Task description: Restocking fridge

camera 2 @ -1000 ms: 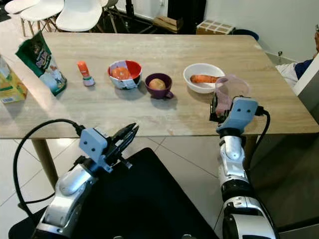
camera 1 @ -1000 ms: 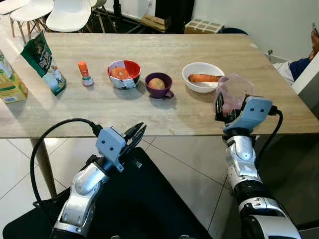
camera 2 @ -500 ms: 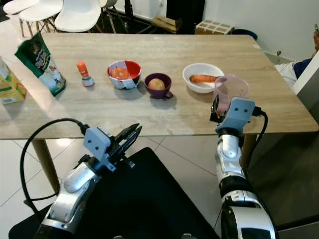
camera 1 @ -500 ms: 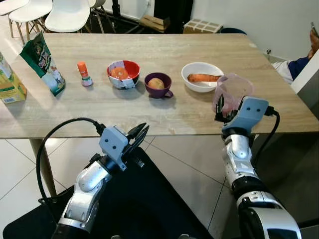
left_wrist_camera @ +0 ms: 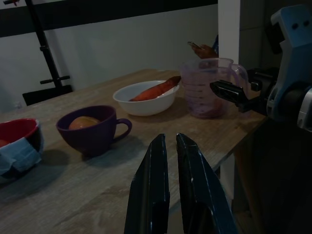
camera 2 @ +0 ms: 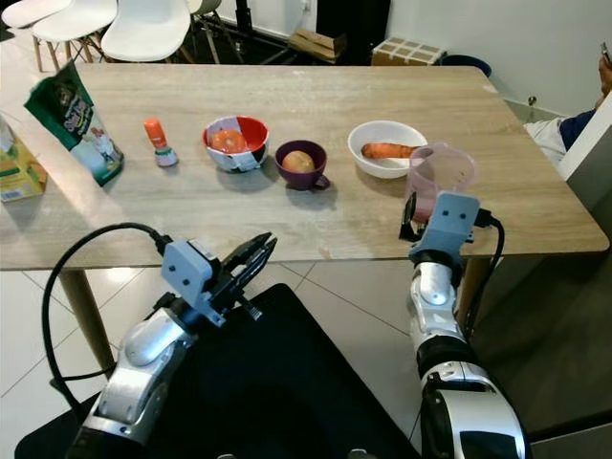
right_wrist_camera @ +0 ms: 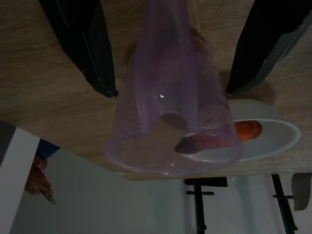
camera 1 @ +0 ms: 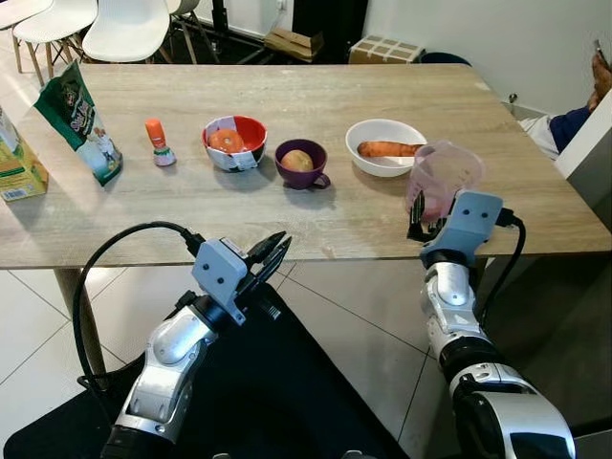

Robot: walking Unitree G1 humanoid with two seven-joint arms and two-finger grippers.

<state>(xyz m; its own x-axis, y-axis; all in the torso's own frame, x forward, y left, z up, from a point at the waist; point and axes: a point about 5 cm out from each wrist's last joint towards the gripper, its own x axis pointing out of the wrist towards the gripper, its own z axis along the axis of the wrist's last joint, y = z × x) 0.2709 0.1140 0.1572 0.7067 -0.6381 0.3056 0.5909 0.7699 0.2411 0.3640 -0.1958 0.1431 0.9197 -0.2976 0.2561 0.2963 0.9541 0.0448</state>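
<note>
Left eye view: wooden counter (camera 1: 287,206) carries, from the robot's left, a carton (camera 1: 17,161), a green bag (camera 1: 80,120), a small orange-capped bottle (camera 1: 157,142), a red bowl (camera 1: 234,142), a purple cup (camera 1: 300,163) holding a yellowish round item, a white bowl (camera 1: 384,146) with a carrot (camera 1: 386,149), and a clear purple jug (camera 1: 442,182) near the right front edge. Right tool (camera 1: 417,203) reaches toward the jug's side, above the counter edge. Left tool (camera 1: 271,256) hovers just in front of the counter, higher than its top, fingers nearly together, gripping nothing.

Right eye view: same layout; white chairs (camera 2: 143,27) stand beyond the far edge.

Left wrist view: left fingers (left_wrist_camera: 152,185) close and parallel, with a thin gap. Cup, white bowl and jug stand in a row ahead on the counter; right tool's fingers reach toward the jug's side.

Right wrist view: right fingers (right_wrist_camera: 82,44) spread wide, one on each side of the jug (right_wrist_camera: 170,97), not touching it. Carrot shows behind the jug.
</note>
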